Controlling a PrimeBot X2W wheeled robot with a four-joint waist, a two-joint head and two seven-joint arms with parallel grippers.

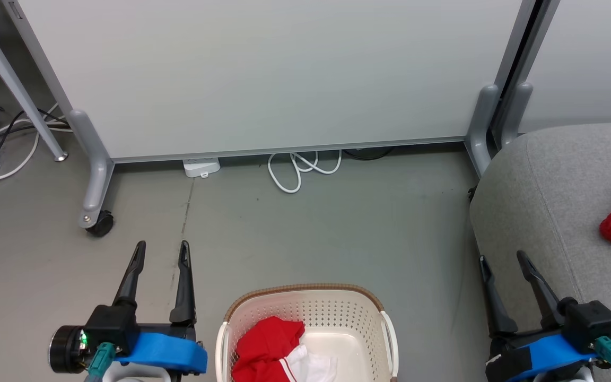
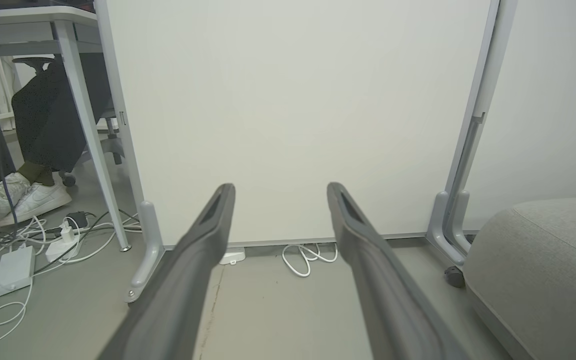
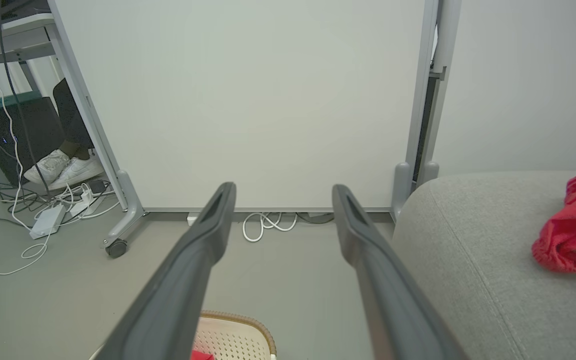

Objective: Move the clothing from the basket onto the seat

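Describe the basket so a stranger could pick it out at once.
Start at the big white partition. On the grey floor before it, left of the grey seat, stands the basket. It is an oval, cream, perforated tub with a brown braided rim, and it holds red clothing with white trim, unlike anything near it.

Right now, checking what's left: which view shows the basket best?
Head view: it looks down into the basket, red clothing inside. The right wrist view catches part of its rim at the bottom.
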